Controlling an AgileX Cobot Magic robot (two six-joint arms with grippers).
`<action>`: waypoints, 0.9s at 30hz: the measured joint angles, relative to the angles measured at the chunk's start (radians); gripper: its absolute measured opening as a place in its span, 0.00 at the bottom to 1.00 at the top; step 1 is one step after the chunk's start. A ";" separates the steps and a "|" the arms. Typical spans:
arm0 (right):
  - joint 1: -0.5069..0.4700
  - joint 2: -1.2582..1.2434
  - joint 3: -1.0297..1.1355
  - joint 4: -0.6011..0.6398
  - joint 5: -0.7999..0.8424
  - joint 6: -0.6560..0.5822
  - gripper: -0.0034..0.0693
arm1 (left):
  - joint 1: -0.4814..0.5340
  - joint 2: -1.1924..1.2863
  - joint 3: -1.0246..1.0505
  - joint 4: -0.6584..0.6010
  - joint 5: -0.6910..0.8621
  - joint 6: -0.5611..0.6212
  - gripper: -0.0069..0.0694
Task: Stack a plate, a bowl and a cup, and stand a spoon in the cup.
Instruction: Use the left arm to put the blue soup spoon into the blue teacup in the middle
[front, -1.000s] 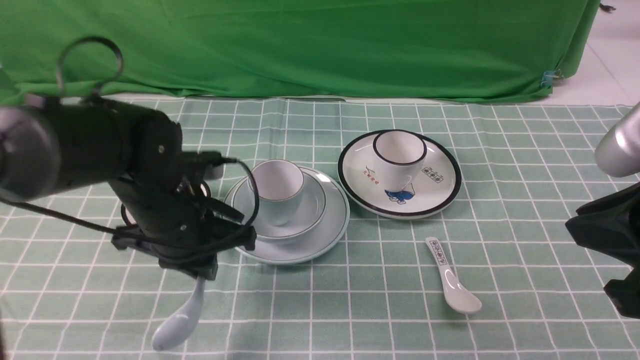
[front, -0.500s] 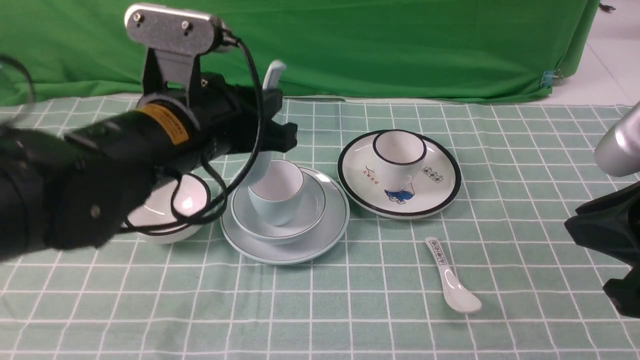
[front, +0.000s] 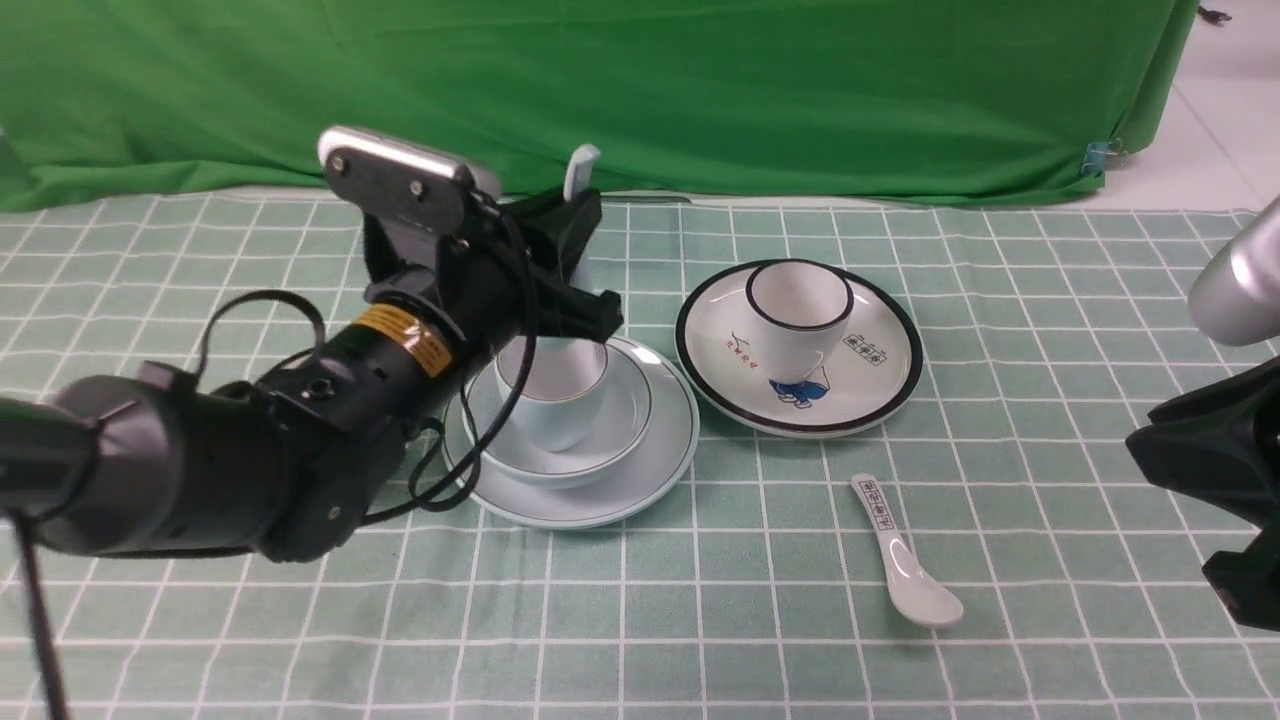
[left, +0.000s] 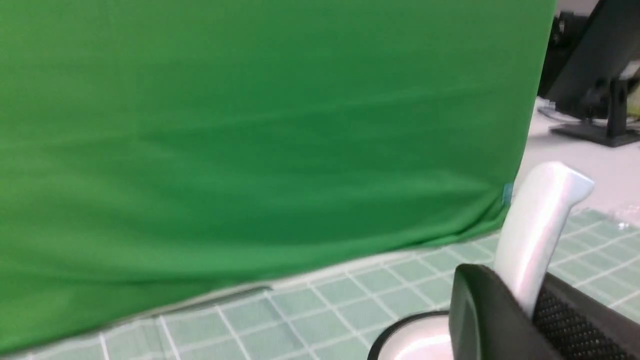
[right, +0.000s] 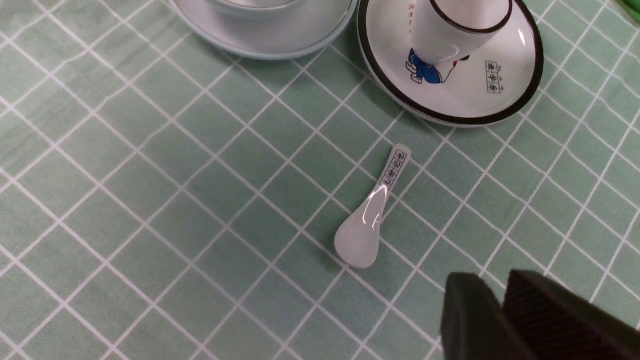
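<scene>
The pale blue plate (front: 655, 470) carries the pale blue bowl (front: 625, 425), and the pale blue cup (front: 553, 400) stands in the bowl. My left gripper (front: 578, 262) hangs right over the cup, shut on the plain white spoon (front: 580, 168), which stands nearly upright. The left wrist view shows the spoon's handle (left: 542, 220) rising out of that gripper (left: 520, 300). The fingers hide its lower end, so I cannot tell whether it reaches into the cup. At the right edge my right gripper (right: 495, 295) hovers over bare cloth, its jaws a narrow gap apart, holding nothing.
A white black-rimmed plate (front: 885, 385) with drawings holds a white black-rimmed cup (front: 800, 310) just right of the stack. A white spoon with printed characters (front: 905, 565) lies on the checked cloth in front of it, also in the right wrist view (right: 372, 222). A green backdrop hangs behind.
My left arm lifted the plain spoon from the front-left cloth, swung it up over the cup and turned it upright, then lowered it slightly. The right arm barely moved.
</scene>
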 joint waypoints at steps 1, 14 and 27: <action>0.000 0.000 0.000 0.000 -0.001 0.000 0.24 | 0.000 0.009 -0.010 0.003 0.000 -0.002 0.13; 0.000 0.000 0.000 0.000 -0.001 0.000 0.24 | 0.002 0.068 -0.055 -0.004 0.082 -0.009 0.13; 0.000 0.000 0.000 0.000 -0.001 -0.004 0.25 | 0.003 0.068 -0.055 -0.005 0.168 -0.007 0.43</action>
